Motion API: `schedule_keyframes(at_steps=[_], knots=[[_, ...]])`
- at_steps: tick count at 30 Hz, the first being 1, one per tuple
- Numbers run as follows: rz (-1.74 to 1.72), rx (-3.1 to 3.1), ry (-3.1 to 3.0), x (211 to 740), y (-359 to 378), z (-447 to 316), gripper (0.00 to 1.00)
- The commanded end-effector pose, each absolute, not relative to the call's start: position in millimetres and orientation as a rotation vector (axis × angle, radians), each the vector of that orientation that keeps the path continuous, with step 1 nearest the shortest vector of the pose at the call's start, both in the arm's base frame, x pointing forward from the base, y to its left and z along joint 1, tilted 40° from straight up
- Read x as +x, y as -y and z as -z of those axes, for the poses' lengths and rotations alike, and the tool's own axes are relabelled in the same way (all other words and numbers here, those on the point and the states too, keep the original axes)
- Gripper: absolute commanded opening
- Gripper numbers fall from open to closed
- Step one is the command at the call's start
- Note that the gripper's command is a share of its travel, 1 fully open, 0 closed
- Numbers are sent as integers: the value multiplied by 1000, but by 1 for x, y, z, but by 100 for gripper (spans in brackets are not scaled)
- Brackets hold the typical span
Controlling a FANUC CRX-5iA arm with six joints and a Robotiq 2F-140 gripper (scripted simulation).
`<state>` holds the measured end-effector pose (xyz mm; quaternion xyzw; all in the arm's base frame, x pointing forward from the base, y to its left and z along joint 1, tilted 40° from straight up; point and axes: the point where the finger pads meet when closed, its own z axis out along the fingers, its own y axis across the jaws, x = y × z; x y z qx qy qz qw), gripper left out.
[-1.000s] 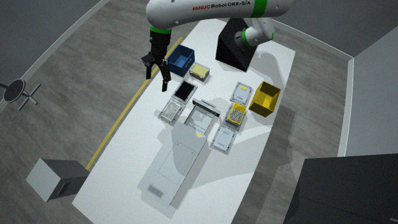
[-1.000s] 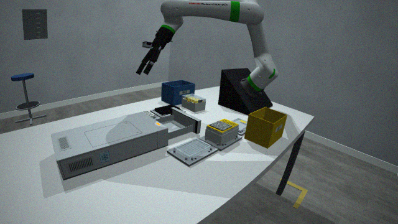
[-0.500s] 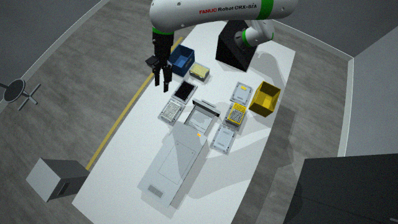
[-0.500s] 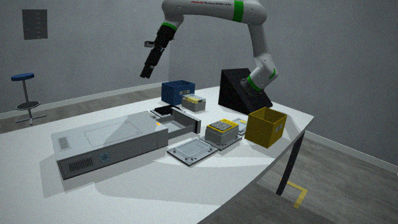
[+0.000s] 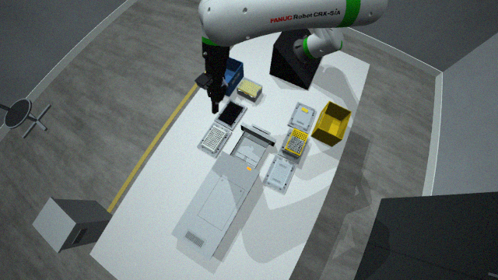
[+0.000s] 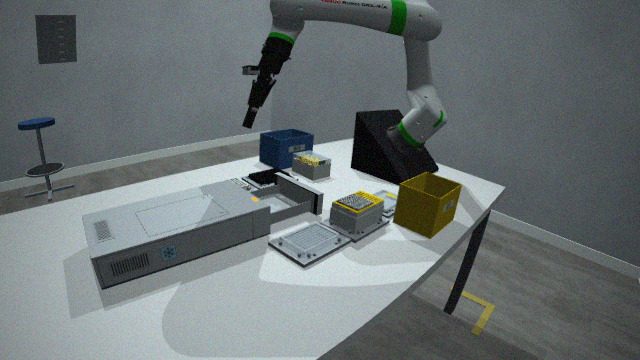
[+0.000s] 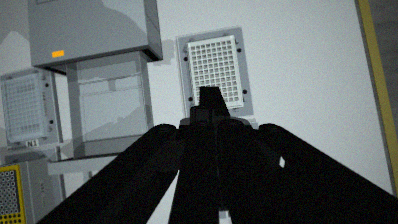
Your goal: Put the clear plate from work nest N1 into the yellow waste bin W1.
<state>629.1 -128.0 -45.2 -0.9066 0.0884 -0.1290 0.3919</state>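
Note:
The clear plate (image 5: 280, 173) lies in nest N1 on the right side of the cooler's drawer; it also shows in the exterior view (image 6: 310, 237) and at the left edge of the wrist view (image 7: 22, 107). The yellow waste bin W1 (image 5: 331, 124) stands upright near the bench's right edge, also seen in the exterior view (image 6: 426, 203). My gripper (image 5: 215, 109) (image 6: 248, 122) is shut and empty. It hangs high above the bench's left side, far from the clear plate. In the wrist view its closed fingertips (image 7: 210, 95) point over a white plate (image 7: 216, 70).
The grey cooler (image 5: 218, 198) lies along the bench with its drawer (image 5: 250, 145) open. A white plate (image 5: 213, 139) and a black plate (image 5: 230, 113) sit left of the drawer. A yellow-topped box (image 5: 296, 141), a blue bin (image 5: 233, 75) and a tip box (image 5: 249, 89) stand nearby.

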Motion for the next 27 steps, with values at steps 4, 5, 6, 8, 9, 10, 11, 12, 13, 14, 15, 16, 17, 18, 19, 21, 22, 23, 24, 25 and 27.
schedule_keyframes(at_steps=[4,5,6,8,9,10,11,12,13,14,15,16,17,18,19,21,22,23,24,25,27], knots=[[250,-2328,-137,613,110,24,10],[250,-2328,-137,610,107,21,10],[250,-2328,-137,607,104,18,10],[250,-2328,-137,605,101,14,10],[250,-2328,-137,605,101,14,10],[250,-2328,-137,602,98,11,10],[221,-2337,-108,599,96,8,10],[192,-2346,-79,596,93,5,10],[168,-2353,-54,593,91,2,10],[168,-2353,-54,590,88,-1,10],[168,-2353,-54,587,86,-4,10],[168,-2353,-54,584,83,-7,10],[168,-2353,-54,581,80,-10,10],[168,-2353,-54,578,78,-13,10],[168,-2353,-54,575,75,-16,10],[168,-2353,-54,571,72,-20,10],[138,-2363,-26,567,70,-23,10],[109,-2372,3,564,68,-26,10],[85,-2379,25,561,65,-29,10],[85,-2379,25,561,65,-29,10],[85,-2379,25,557,63,-32,10]])
